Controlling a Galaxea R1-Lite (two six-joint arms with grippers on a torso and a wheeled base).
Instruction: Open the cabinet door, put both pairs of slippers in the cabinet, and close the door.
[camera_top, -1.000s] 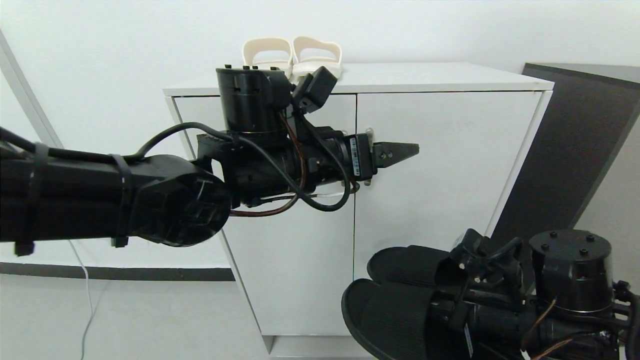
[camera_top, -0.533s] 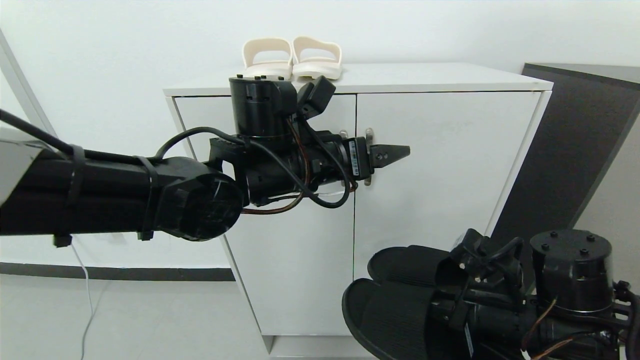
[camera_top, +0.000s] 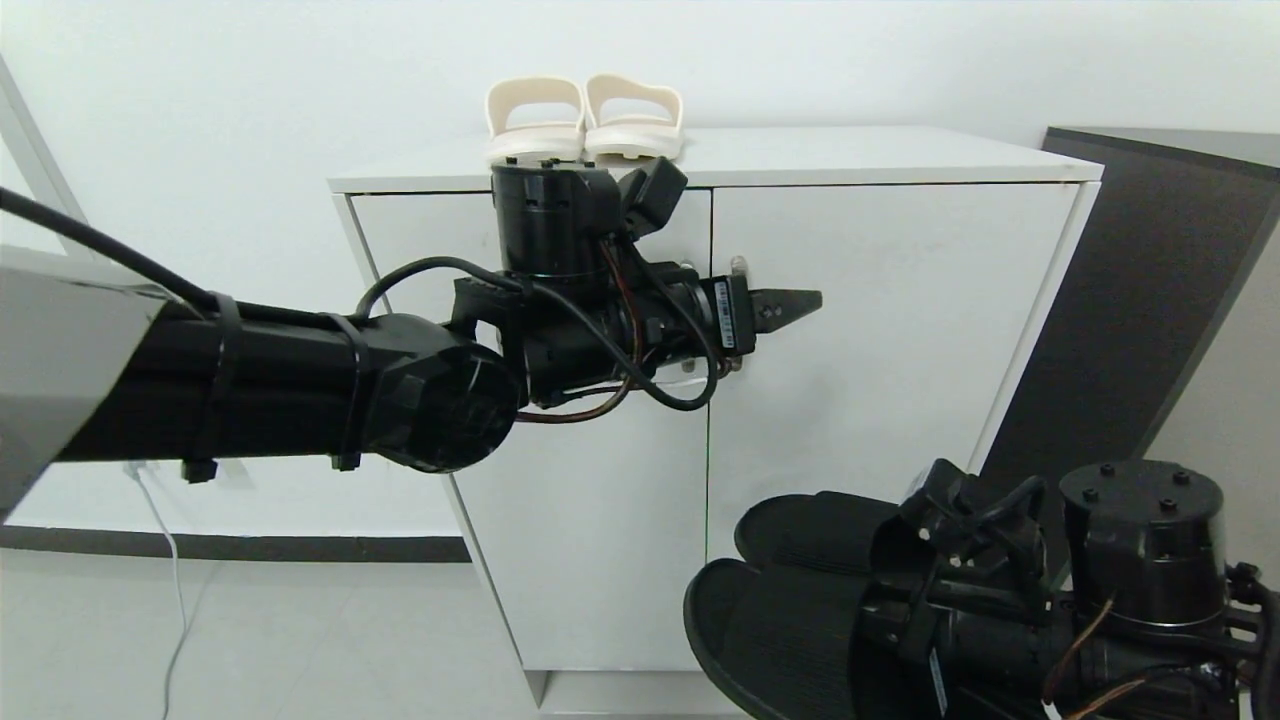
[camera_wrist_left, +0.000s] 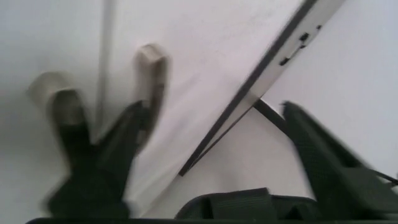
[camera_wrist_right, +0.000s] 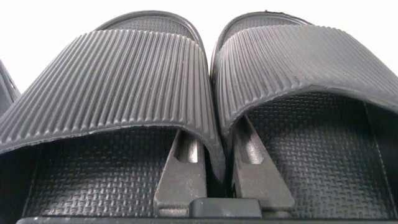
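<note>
Left pincer (camera_top: 788, 300), jaws spread, has closed in on the door handles (camera_wrist_left: 151, 65) at frame centre; cabinet doors (camera_top: 900, 350) unopened. Right pincer (camera_wrist_right: 224, 171) clamps the black slippers (camera_wrist_right: 137, 81), lower right.

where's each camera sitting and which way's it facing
Head: atop the robot, facing forward and down at the cabinet; both arms show.
Left wrist: on the left arm, facing the cabinet's handles past its open left hand.
Right wrist: on the right arm, facing the black slippers clamped by the right hand.
Shared: head and right wrist both see the black slippers.
</note>
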